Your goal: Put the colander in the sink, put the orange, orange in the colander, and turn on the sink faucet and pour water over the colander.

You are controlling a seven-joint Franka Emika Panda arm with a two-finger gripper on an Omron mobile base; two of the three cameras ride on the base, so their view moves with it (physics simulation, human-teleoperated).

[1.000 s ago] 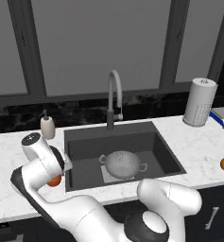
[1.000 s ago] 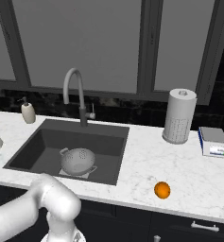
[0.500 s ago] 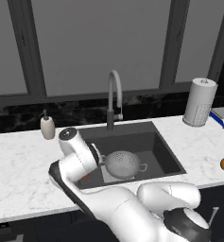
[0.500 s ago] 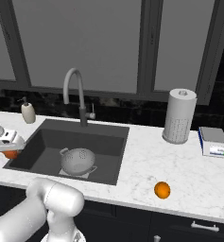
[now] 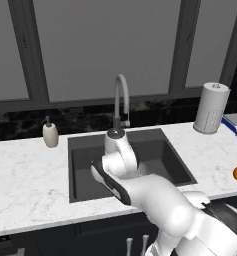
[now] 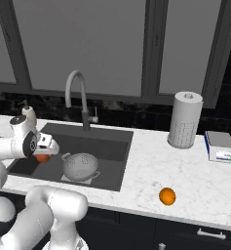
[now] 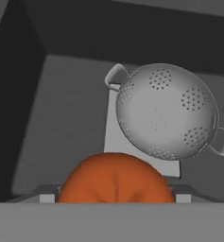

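- Gripper (image 6: pixel 43 155) clamped on the darker orange (image 7: pixel 116 178), held over the sink (image 6: pixel 112 141), left of the colander (image 6: pixel 81 166).
- Colander resting on the sink floor, empty.
- Brighter orange (image 6: pixel 167 196) on the counter (image 6: pixel 185 171), well right of the sink.
- Faucet (image 6: pixel 79 100) behind the basin.

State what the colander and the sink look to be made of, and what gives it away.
Colander: looks like metal, silvery with a soft satin sheen, clusters of small punched holes in its wall and thin loop handles. Sink: matte dark grey, with no glints, possibly composite or coated metal; the rendering leaves that open.
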